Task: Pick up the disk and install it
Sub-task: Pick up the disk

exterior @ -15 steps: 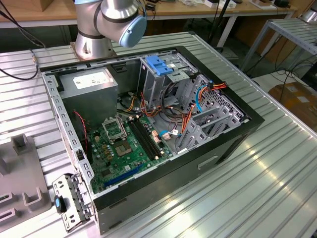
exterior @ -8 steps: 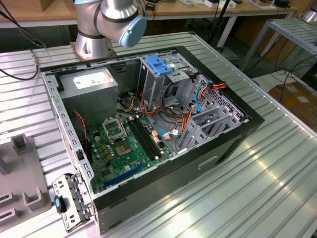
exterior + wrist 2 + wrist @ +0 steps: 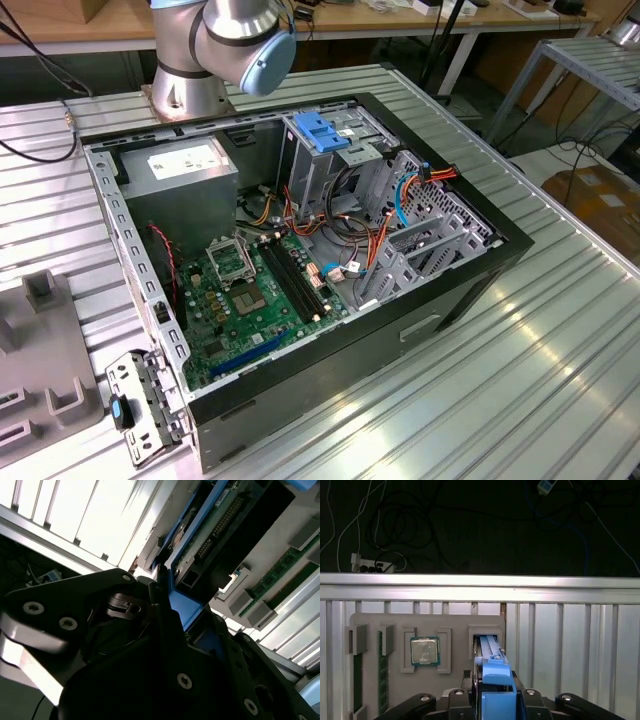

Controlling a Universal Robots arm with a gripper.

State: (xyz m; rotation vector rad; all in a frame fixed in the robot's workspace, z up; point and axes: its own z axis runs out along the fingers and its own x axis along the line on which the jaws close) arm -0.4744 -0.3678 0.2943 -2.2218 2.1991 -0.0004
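In both wrist views the disk stands on edge in a slot of a grey holder tray, its blue side rail facing the camera. The second wrist view shows the disk from its circuit-board side, with the connector row visible. My gripper has its black fingers pressed against either side of the blue rail, shut on the disk. In the exterior view the open computer case lies on the ribbed table, with the metal drive cage and its blue handle at the back.
The holder tray also carries a processor chip and memory sticks. Inside the case are the motherboard, a grey power supply box and loose cables. The arm's base stands behind the case.
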